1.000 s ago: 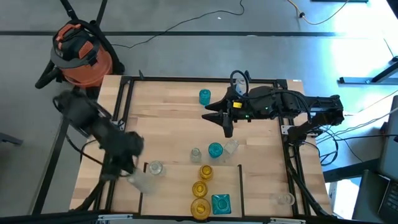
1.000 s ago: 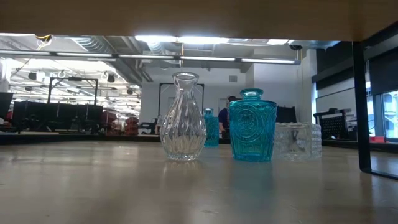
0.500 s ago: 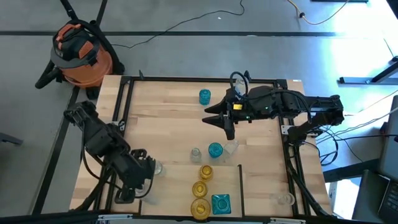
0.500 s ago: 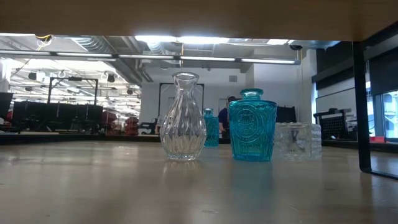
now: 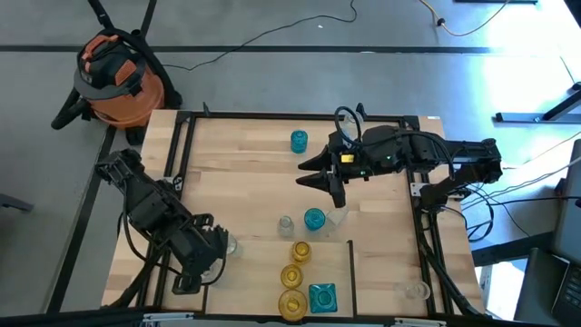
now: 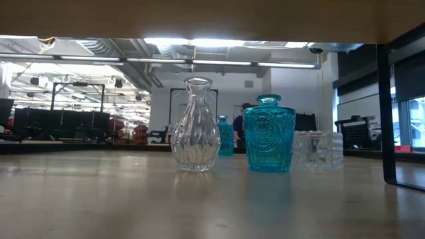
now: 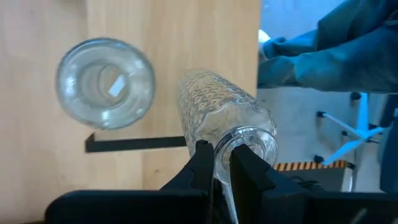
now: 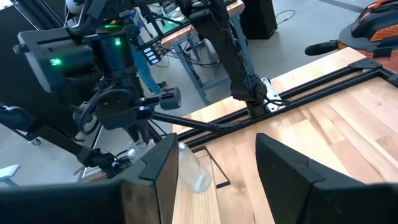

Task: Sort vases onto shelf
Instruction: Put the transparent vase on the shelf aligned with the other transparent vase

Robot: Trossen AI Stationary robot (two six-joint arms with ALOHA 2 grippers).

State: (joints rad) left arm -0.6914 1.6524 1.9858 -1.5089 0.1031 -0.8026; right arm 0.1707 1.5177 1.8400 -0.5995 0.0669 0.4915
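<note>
**Desk:** Pale wood fills the middle of the overhead frame, the shelf (image 5: 254, 173) boxed by black frame rails (image 5: 182, 154) against grey floor. How many vases?

**Photographer:** Eleven can be counted from above. Three amber vases (image 5: 294, 275) stand in a column at lower centre, with a square teal vase (image 5: 322, 296) just right of the lowest. A round teal vase (image 5: 314, 219) stands above them, a small clear vase (image 5: 286, 223) to its left and a clear faceted vase (image 5: 337, 216) touching its right side. One more teal vase (image 5: 299, 141) stands alone near the top edge, and a clear one (image 5: 414, 291) sits at lower right.

**Desk:** And the arms?

**Photographer:** Two. The left gripper (image 7: 216, 163), at lower left of the overhead frame, is clamped tight on the rim of a clear textured vase (image 7: 227, 121), held over the panel's edge beside a round clear vase (image 7: 105, 83) standing upright. The right gripper (image 5: 333, 186) hangs at upper centre-right, fingers partly spread and empty.

**Desk:** Room to move?

**Photographer:** Bare wood spreads across the upper left and centre-left. Lower centre is crowded. An orange shop vacuum (image 5: 116, 77) sits off the upper left corner.
</note>
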